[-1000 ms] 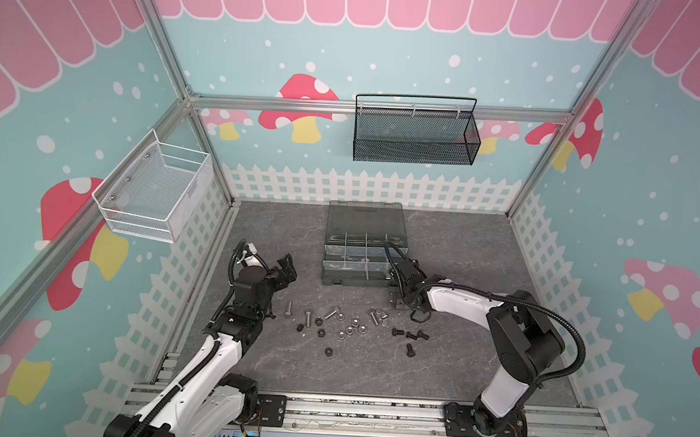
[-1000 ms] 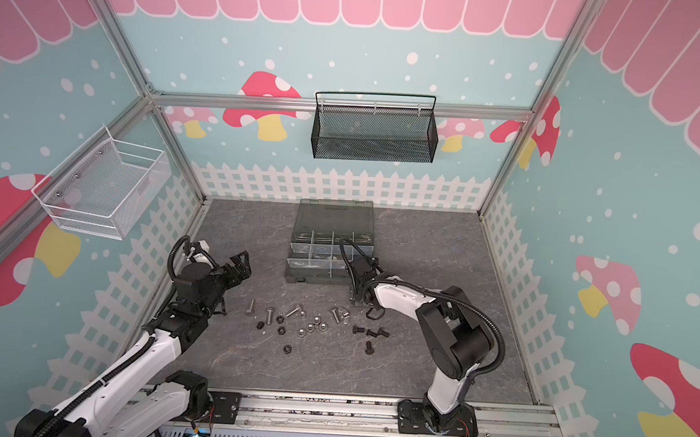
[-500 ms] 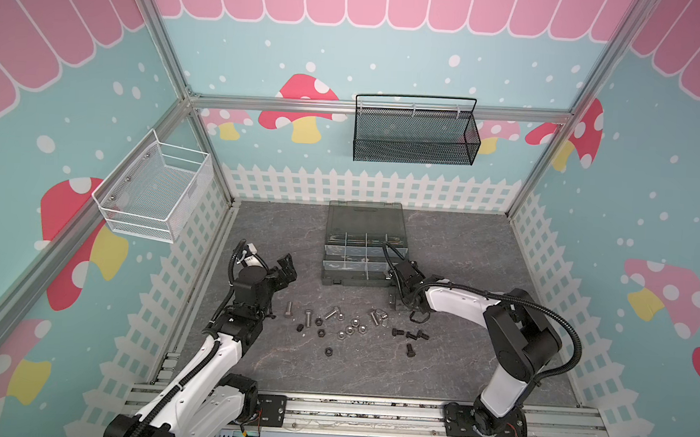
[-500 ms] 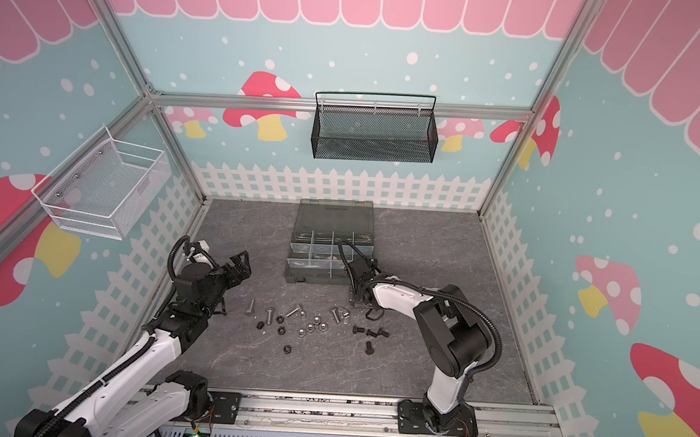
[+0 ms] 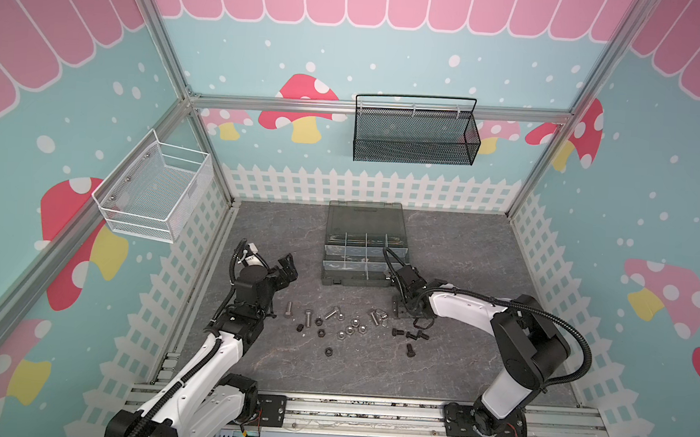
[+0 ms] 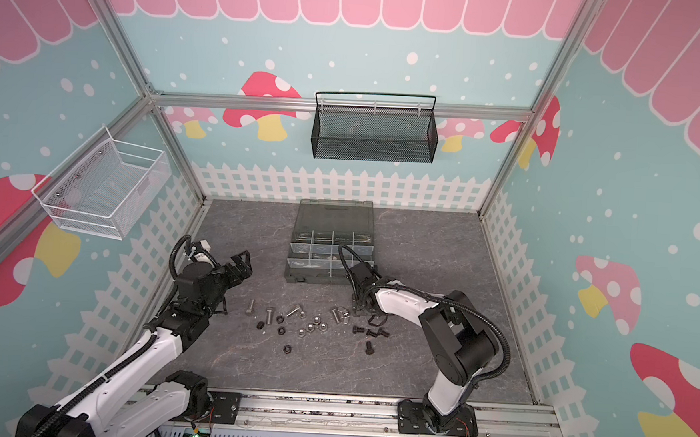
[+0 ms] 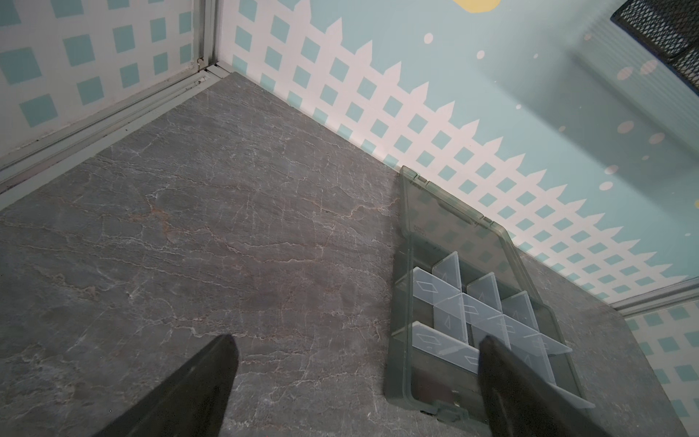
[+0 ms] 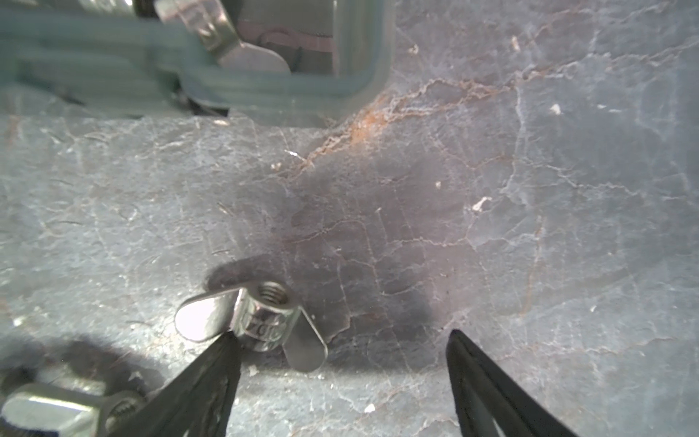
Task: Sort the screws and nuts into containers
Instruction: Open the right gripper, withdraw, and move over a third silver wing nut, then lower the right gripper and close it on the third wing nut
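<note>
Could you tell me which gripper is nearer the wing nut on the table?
Right. The right gripper is at the wing nut, one fingertip beside it; the left gripper is far off, beyond the screws.

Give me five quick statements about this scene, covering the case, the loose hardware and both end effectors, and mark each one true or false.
1. The organiser case has its lid shut. False: the lid is open and the compartments are exposed.
2. A silver wing nut lies on the table at the right end effector's fingertips. True.
3. The left end effector holds a black screw. False: it is open and empty.
4. Loose screws and nuts lie on the table in front of the case. True.
5. The black mesh basket stands on the table. False: it hangs on the back wall.
</note>
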Tool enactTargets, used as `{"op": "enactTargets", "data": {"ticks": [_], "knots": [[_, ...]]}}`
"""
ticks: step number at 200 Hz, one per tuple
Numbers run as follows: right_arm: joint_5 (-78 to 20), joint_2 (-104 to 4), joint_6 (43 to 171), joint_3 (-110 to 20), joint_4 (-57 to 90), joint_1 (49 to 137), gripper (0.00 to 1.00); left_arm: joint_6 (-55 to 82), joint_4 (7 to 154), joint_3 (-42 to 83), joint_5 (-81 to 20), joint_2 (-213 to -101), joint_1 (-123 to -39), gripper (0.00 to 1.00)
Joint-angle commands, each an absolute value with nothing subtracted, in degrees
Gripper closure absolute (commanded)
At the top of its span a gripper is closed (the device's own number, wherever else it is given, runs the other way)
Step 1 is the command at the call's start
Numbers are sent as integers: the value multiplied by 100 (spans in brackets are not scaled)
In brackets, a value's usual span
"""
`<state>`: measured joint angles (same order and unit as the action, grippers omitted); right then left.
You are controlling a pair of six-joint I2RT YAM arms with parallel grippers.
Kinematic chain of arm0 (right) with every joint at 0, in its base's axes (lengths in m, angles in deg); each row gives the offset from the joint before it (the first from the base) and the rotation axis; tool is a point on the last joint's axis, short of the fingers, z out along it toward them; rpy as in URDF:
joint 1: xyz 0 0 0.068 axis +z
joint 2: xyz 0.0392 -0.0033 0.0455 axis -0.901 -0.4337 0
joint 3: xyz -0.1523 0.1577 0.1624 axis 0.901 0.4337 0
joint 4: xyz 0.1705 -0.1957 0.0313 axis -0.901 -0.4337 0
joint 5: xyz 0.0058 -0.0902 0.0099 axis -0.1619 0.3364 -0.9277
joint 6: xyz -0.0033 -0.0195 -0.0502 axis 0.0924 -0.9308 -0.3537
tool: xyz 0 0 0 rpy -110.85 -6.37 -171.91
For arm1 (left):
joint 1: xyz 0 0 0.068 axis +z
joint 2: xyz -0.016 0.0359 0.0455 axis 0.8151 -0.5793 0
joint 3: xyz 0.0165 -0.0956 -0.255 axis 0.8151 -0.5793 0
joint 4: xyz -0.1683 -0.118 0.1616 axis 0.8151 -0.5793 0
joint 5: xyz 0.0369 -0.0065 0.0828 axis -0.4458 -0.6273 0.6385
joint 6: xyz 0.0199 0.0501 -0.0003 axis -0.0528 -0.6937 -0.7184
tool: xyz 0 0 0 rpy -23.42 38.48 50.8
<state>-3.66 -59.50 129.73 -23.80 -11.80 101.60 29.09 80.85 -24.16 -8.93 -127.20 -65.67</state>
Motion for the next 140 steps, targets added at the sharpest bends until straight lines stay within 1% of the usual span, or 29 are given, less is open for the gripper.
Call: {"op": "enactTargets", "data": {"ticks": [1, 66, 78, 93, 140], "knots": [[-429, -6026, 12870, -2442, -1171, 10208, 16, 3013, 8128, -2403, -957, -12700, -6600, 0], [-184, -6345, 12598, -2758, -1171, 10192, 22, 2985, 8095, -2426, -886, -12627, -6607, 0], [-171, -6404, 12588, -2811, -1161, 10197, 25, 2987, 8085, -2425, -882, -12624, -6602, 0], [-196, -6458, 12566, -2858, -1132, 10198, 32, 2978, 8069, -2425, -878, -12617, -6602, 0], [-521, -6471, 12556, -2862, -1029, 10194, 44, 2941, 8030, -2457, -809, -12538, -6602, 0]]}}
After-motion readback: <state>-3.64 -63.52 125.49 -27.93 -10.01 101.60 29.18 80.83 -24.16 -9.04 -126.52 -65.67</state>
